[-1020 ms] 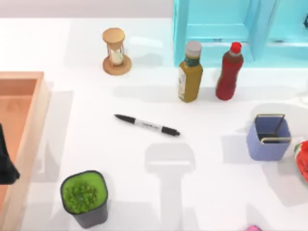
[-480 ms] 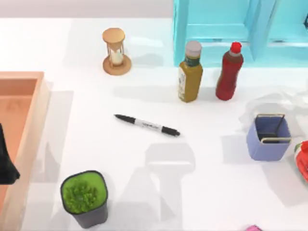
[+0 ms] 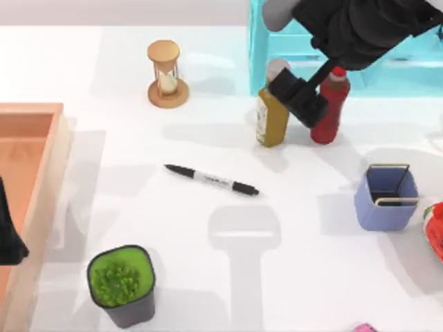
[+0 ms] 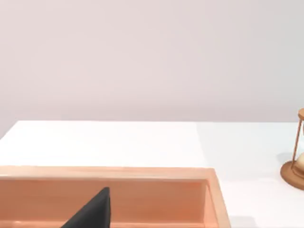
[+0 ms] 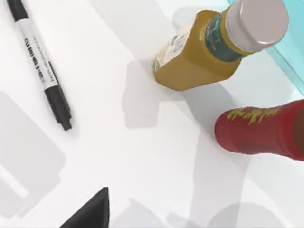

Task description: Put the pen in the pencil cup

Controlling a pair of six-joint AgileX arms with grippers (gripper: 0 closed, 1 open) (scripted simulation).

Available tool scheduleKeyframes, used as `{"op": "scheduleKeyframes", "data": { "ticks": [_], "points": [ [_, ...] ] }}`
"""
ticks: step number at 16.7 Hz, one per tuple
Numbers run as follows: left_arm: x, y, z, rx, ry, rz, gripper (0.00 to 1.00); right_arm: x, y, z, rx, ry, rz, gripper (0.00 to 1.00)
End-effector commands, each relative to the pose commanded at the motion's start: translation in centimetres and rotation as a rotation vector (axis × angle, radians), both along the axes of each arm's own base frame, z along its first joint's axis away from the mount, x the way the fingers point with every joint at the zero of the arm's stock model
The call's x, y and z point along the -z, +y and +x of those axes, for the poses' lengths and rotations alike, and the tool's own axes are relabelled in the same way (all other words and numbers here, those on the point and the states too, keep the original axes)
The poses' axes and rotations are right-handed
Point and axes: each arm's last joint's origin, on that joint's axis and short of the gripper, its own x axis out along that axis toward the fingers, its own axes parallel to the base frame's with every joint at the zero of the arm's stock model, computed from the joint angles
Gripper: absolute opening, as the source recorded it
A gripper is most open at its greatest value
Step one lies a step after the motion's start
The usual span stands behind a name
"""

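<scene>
My right arm reaches in over the far right of the white surface, its tool hanging above the mustard-yellow bottle and the red sauce bottle, in front of the turquoise shelf. I cannot tell how far that tool is open; it has hold of nothing that I can see. I judge this the approach step: the pen is not yet grasped. Next I must bring the tool down and toward the middle, turn it across the barrel, and close on the white band.

My left arm sits parked over the wooden tray at the left edge.

The pencil cup stands upright on the right, well apart from the pen, which lies flat at mid-surface.

The top view gives cup, hourglass and potted plant together. The right wrist view brings the pen's printed band close beside both bottles. The left wrist view looks across the tray.
</scene>
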Motion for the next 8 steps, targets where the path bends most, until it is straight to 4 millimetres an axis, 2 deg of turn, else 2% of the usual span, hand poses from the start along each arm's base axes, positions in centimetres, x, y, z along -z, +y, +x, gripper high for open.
{"op": "scheduleKeyframes", "data": {
  "ticks": [4, 6, 8],
  "points": [
    [0.0, 0.0, 0.0, 0.000, 0.000, 0.000, 1.00, 5.7, 8.1, 3.0, -0.153, 0.177, -0.182, 1.00],
    [0.0, 0.0, 0.0, 0.000, 0.000, 0.000, 1.00, 8.4, 11.1, 3.5, -0.206, 0.230, -0.250, 1.00],
    [0.0, 0.0, 0.0, 0.000, 0.000, 0.000, 1.00, 10.5, 13.1, 3.7, -0.245, 0.265, -0.300, 1.00]
  ]
}}
